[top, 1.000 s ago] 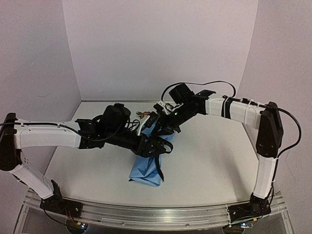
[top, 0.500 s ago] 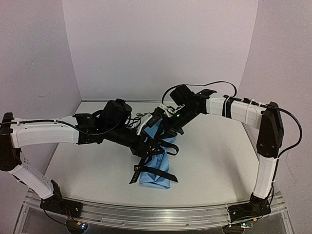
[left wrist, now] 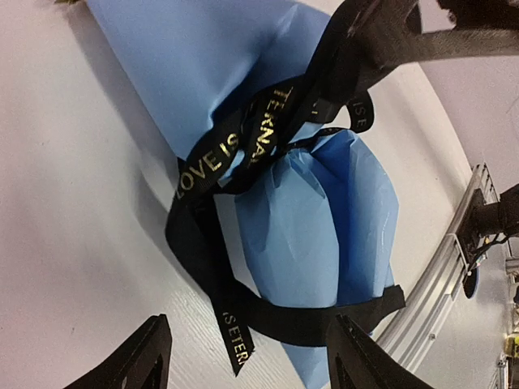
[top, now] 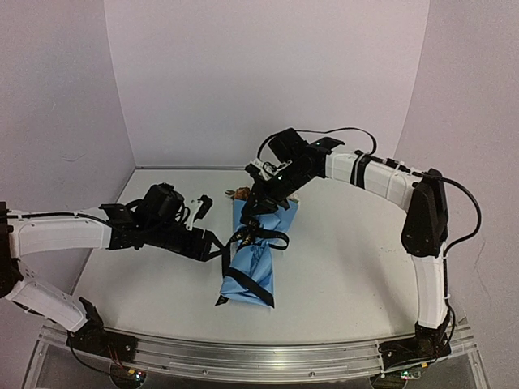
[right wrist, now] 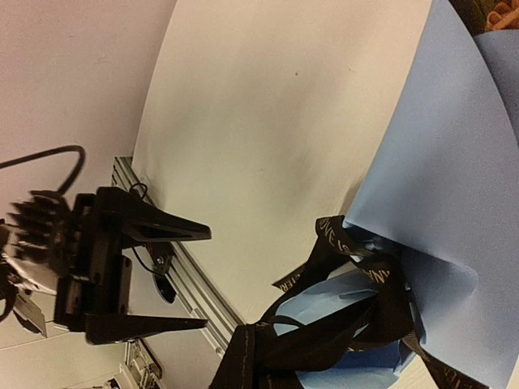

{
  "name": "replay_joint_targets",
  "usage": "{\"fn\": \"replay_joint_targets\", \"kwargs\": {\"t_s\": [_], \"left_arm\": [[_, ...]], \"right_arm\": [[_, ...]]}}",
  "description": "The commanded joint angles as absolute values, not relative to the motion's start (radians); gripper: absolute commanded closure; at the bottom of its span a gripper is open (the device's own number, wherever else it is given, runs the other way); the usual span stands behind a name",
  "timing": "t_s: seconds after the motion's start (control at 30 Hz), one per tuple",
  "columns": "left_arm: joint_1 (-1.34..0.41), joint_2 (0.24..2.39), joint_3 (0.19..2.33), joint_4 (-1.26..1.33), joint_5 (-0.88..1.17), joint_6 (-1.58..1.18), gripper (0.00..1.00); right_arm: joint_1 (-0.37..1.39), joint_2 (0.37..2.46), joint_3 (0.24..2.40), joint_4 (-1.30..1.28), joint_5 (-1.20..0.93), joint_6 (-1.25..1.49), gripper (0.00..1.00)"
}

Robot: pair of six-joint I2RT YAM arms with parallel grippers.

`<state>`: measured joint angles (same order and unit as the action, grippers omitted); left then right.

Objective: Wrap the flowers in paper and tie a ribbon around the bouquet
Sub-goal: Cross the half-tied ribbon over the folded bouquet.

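The bouquet (top: pixel 253 263) lies on the table, a light blue paper cone (left wrist: pixel 308 211) with its narrow end toward the near rail. A few orange flowers (top: pixel 239 193) peek from its far, wide end. The black ribbon (top: pixel 261 239) with gold lettering (left wrist: pixel 243 150) is looped around the cone's middle, and a second band crosses lower down (left wrist: pixel 324 320). My right gripper (top: pixel 261 203) is over the wide end, shut on a ribbon strand that runs up to it (right wrist: pixel 268 356). My left gripper (left wrist: pixel 251 324) sits left of the bouquet, open, holding nothing; a loose ribbon tail (left wrist: pixel 235 344) lies just ahead of it.
The white table (top: pixel 349 275) is enclosed by pale walls at the back and on both sides. An aluminium rail (top: pixel 259 356) runs along the near edge, close to the cone's tip (left wrist: pixel 454 267). The left gripper (right wrist: pixel 204 278) shows open in the right wrist view.
My left gripper has drawn back to the left, away from the bouquet, and no longer touches the ribbon. The right gripper rose toward the back, pulling the ribbon; the bouquet shifted slightly.
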<state>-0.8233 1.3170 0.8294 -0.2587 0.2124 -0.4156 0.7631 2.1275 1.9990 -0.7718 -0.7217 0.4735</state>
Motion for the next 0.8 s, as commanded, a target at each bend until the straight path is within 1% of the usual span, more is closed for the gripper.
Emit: {"fn": "replay_joint_targets", "kwargs": {"t_s": [0.0, 0.13, 0.27, 0.37, 0.43, 0.6, 0.7, 0.77], "left_arm": [[-0.808, 1.343, 0.785, -0.186, 0.210, -0.454, 0.32], [-0.789, 1.414, 0.768, -0.101, 0.211, -0.486, 0.36], [-0.777, 1.475, 0.793, -0.106, 0.058, -0.500, 0.40], [-0.735, 1.497, 0.796, -0.075, 0.015, -0.523, 0.45], [-0.714, 1.492, 0.794, -0.058, 0.010, -0.530, 0.48], [-0.687, 1.536, 0.820, -0.022, 0.054, -0.484, 0.49], [-0.687, 1.590, 0.853, -0.009, 0.106, -0.416, 0.49], [-0.687, 1.616, 0.863, -0.005, 0.124, -0.380, 0.47]], "right_arm": [[0.770, 2.174, 2.075, -0.766, -0.745, 0.513, 1.00], [0.772, 2.170, 2.045, -0.763, -0.748, 0.505, 1.00], [0.775, 2.165, 2.025, -0.755, -0.749, 0.497, 1.00], [0.777, 2.165, 2.024, -0.754, -0.749, 0.493, 1.00], [0.778, 2.162, 2.018, -0.755, -0.750, 0.490, 1.00], [0.779, 2.154, 2.005, -0.754, -0.756, 0.476, 1.00], [0.779, 2.157, 2.007, -0.753, -0.758, 0.473, 1.00], [0.779, 2.163, 2.012, -0.752, -0.761, 0.473, 1.00]]}}
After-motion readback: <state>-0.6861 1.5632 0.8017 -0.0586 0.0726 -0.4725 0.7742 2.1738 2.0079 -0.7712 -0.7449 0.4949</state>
